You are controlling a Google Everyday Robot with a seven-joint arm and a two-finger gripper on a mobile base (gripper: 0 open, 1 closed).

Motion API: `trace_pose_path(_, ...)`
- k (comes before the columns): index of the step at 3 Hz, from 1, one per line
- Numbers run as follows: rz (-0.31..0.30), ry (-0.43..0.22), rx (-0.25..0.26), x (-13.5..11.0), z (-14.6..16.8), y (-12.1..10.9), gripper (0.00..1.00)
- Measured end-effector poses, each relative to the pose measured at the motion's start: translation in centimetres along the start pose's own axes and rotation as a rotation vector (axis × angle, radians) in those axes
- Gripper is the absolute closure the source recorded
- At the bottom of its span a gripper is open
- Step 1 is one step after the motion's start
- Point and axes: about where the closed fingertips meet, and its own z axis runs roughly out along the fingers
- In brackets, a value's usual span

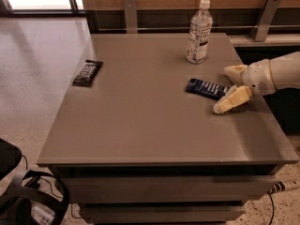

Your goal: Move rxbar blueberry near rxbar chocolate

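The rxbar blueberry [206,88], a dark blue flat bar with white lettering, lies on the grey table [140,125] at the right of middle. The rxbar chocolate [87,72], a black-wrapped bar, lies near the table's left edge, far from the blue bar. My gripper [229,86] comes in from the right at table height. It is open, with one cream finger [234,70] behind and the other [232,100] in front of the blue bar's right end. It holds nothing.
A clear water bottle [198,32] with a white cap stands upright at the back of the table, just behind the blue bar. A wooden wall with metal brackets runs behind the table. Black straps [28,196] lie on the floor at the lower left.
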Motion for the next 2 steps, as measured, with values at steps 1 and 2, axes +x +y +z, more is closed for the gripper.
trace_pose_path(1, -0.001, -0.01, -0.014, 0.49, 0.96, 0.51, 0.07)
trace_pose_path(2, -0.003, -0.012, -0.022, 0.59, 1.32, 0.79, 0.24)
